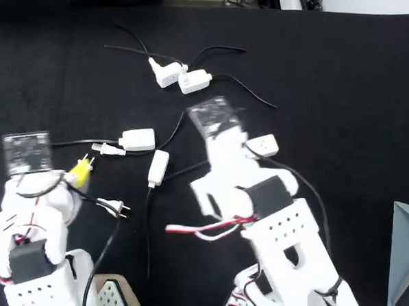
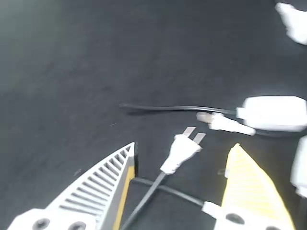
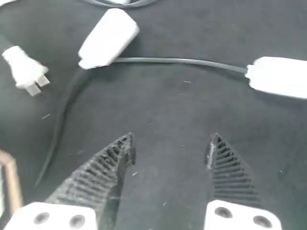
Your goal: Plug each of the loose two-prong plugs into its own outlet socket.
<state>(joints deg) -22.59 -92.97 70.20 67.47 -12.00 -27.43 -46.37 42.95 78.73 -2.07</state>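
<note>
Now: pick-up step; loose plug (image 2: pixel 181 149) not grabbed yet.
Left claw (image 2: pixel 183 146): wide open, empty, over the plug on the table (image 2: pixel 72 72).
Right claw (image 3: pixel 168 146): part open, empty.
Next: probably shut on plug, carry it to a socket (image 1: pixel 158 167).

High view overlooks the table (image 1: pixel 345 78) — both wrist views look down close.
</note>
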